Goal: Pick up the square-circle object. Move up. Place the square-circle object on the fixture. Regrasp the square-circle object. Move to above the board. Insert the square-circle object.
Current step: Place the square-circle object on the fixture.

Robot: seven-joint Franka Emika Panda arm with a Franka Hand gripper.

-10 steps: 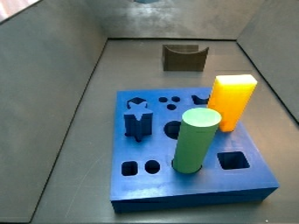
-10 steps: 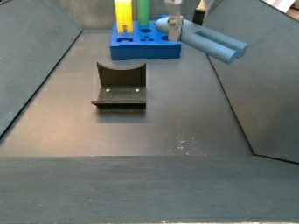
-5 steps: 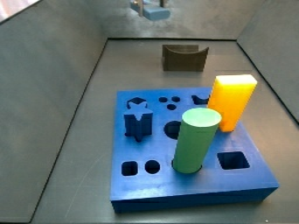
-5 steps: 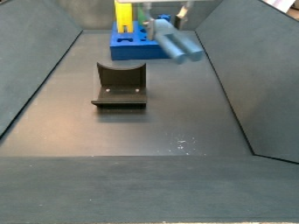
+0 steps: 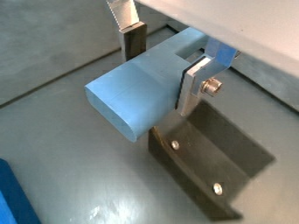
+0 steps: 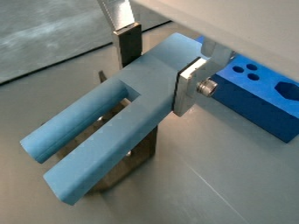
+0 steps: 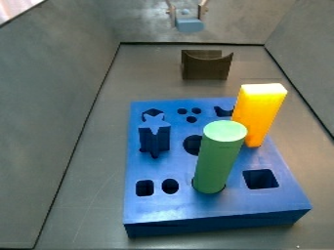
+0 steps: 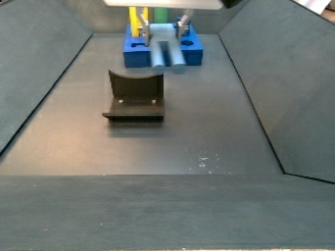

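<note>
My gripper (image 5: 163,66) (image 6: 158,70) is shut on the square-circle object (image 5: 138,94) (image 6: 103,142), a pale blue piece that ends in two long prongs. It hangs in the air above the fixture (image 5: 218,163) (image 6: 121,171), a dark notched bracket on the floor. In both side views the gripper (image 7: 189,10) (image 8: 165,22) holds the square-circle object (image 7: 188,18) (image 8: 164,47) high, over the fixture (image 7: 205,63) (image 8: 133,95). The board (image 7: 183,211) (image 8: 139,52) (image 6: 260,84), a thick blue slab with cut-out holes, lies apart from the fixture.
A tall green cylinder (image 7: 218,156) and an orange-yellow block (image 7: 259,112) stand in the board. Grey sloping walls (image 7: 72,107) (image 8: 262,88) close in the floor on both sides. A corner of the board (image 5: 10,199) shows in a wrist view.
The gripper has carried the square-circle object sideways from near the wall to over the fixture, and the object has swung round on the way. Board and pegs are unmoved.
</note>
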